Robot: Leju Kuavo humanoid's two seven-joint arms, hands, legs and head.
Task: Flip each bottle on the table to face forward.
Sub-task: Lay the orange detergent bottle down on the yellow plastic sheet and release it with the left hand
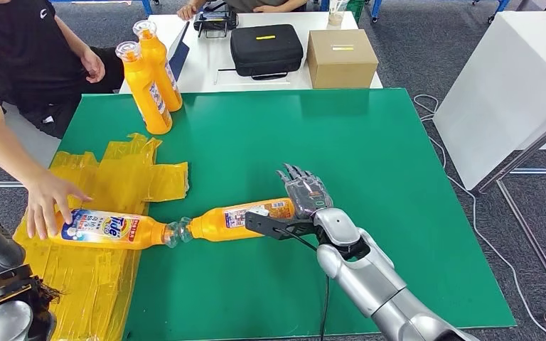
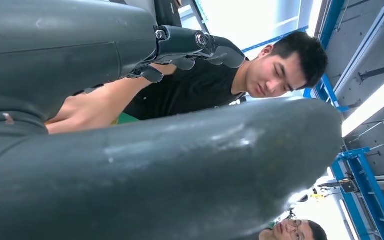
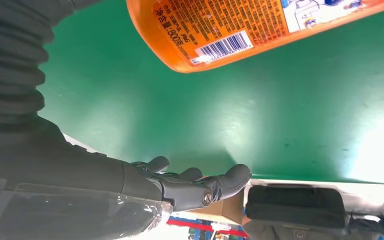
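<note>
An orange bottle (image 1: 238, 219) lies on its side on the green table (image 1: 370, 156), cap pointing left, its back label with a barcode showing (image 3: 260, 25). My right hand (image 1: 306, 193) lies at the bottle's base with fingers stretched out, holding nothing; in the right wrist view the hand (image 3: 180, 185) is apart from the bottle. A second bottle (image 1: 110, 229) lies cap to cap with it, front label up, under a person's hand (image 1: 50, 202). Two more orange bottles (image 1: 144, 89) stand upright at the back left. My left hand (image 1: 0, 284) is held high at the left, empty (image 2: 130, 125).
A crumpled yellow sheet (image 1: 128, 177) covers the table's left side. Behind the green table stands a white table with a black case (image 1: 266, 50) and a cardboard box (image 1: 341, 58). A white block (image 1: 512, 85) stands on the right. A person sits at the left.
</note>
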